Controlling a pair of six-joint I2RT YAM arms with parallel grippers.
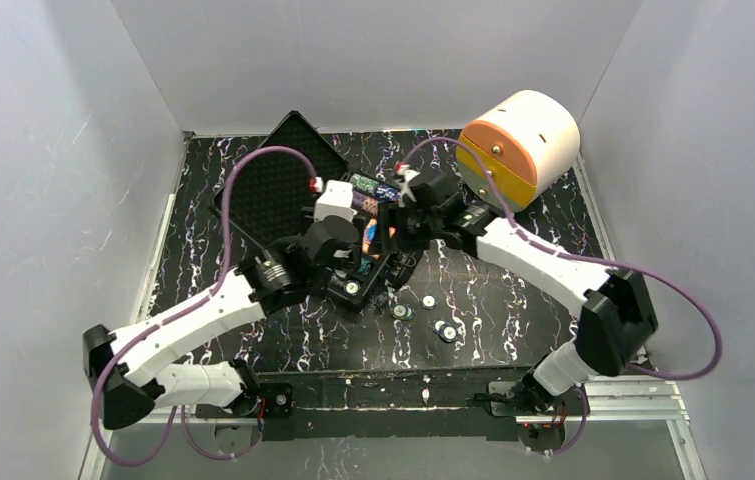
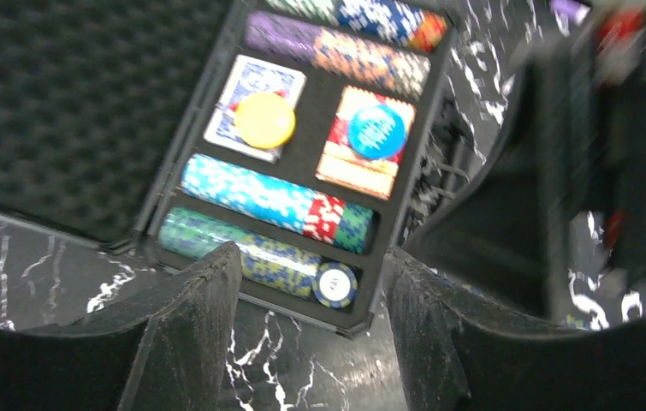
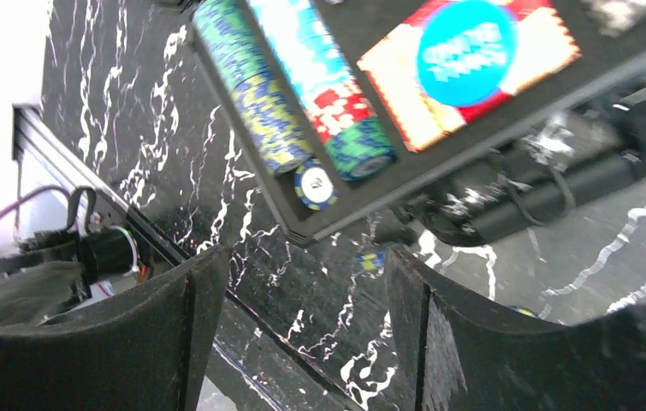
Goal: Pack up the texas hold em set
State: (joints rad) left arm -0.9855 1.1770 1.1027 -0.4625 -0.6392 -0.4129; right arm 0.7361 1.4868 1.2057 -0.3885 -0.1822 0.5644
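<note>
The open black poker case shows its foam lid point(image 1: 278, 185) at the left and its tray rim point(image 2: 400, 205) in the left wrist view. The tray holds rows of chips point(image 2: 276, 199), two card decks, a yellow button point(image 2: 264, 119) and a blue button point(image 2: 376, 131). A blue-and-yellow chip point(image 2: 334, 283) stands at the end of the nearest row. Several loose chips point(image 1: 428, 301) lie on the table in front of the case. My left gripper point(image 2: 311, 342) is open and empty just before the tray's near edge. My right gripper point(image 3: 302, 342) is open and empty above the table beside the case's corner point(image 3: 302, 231).
A white cylinder with an orange end point(image 1: 518, 145) lies at the back right. The case's handle point(image 3: 550, 197) sticks out toward the right arm. A loose chip point(image 3: 371, 259) lies near my right finger. White walls enclose the marbled table point(image 1: 513, 310); its front rail point(image 1: 383, 390) is near.
</note>
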